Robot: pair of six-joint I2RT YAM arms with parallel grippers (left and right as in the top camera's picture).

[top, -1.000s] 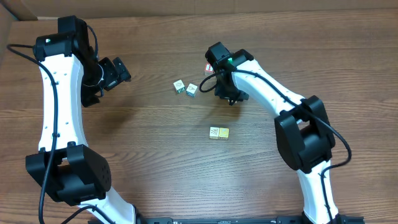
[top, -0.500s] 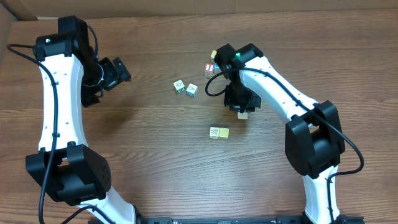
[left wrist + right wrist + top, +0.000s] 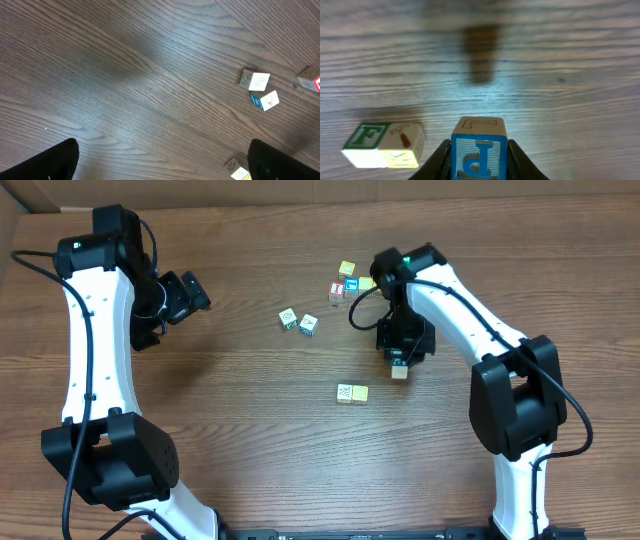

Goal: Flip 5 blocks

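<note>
Clearly the right gripper [image 3: 400, 362] has its jaws closed on the blue "P" block [image 3: 479, 152], pinching two opposite side faces with the lettered face toward the wrist camera. A small wooden cube like this should be light, stiff and hard to damage. Its smooth painted faces could slip, so flat, centred contact on parallel sides looks the safest hold, and it may tumble on release. The left gripper [image 3: 188, 293] hangs wide open and holds nothing, with every block well away from its jaws. Counted from above, nine blocks show: one between the right jaws, a touching pair [image 3: 352, 393] near their left side, a second pair [image 3: 297, 322] farther off, and a cluster of four [image 3: 351, 281] beyond.
</note>
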